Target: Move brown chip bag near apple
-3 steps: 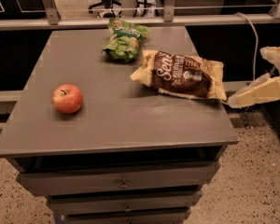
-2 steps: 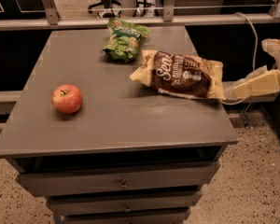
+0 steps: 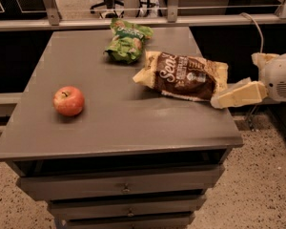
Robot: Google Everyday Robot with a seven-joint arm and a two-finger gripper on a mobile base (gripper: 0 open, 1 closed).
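Your jaws are standing wide apart off the right edge of the bench (image 3: 133, 128), gripping nothing. The nearer cream finger (image 3: 236, 95) is pointing left, with its tip lying right against the right end of the brown bag (image 3: 186, 76); whether it is actually pressing on the bag you cannot tell from here. The other finger (image 3: 263, 59) is sitting farther back and higher, clear of the bag. The white wrist (image 3: 282, 78) is hanging beyond the bench on the right.

The brown bag is lying flat on the right half of the bench, its long side running left to right. The apple (image 3: 68, 100) is sitting on the left side, stem up, well apart from the bag. A green bag (image 3: 127, 43) is lying toward the back, just behind the brown bag's left end. Drawers (image 3: 126, 187) are showing below the bench top.
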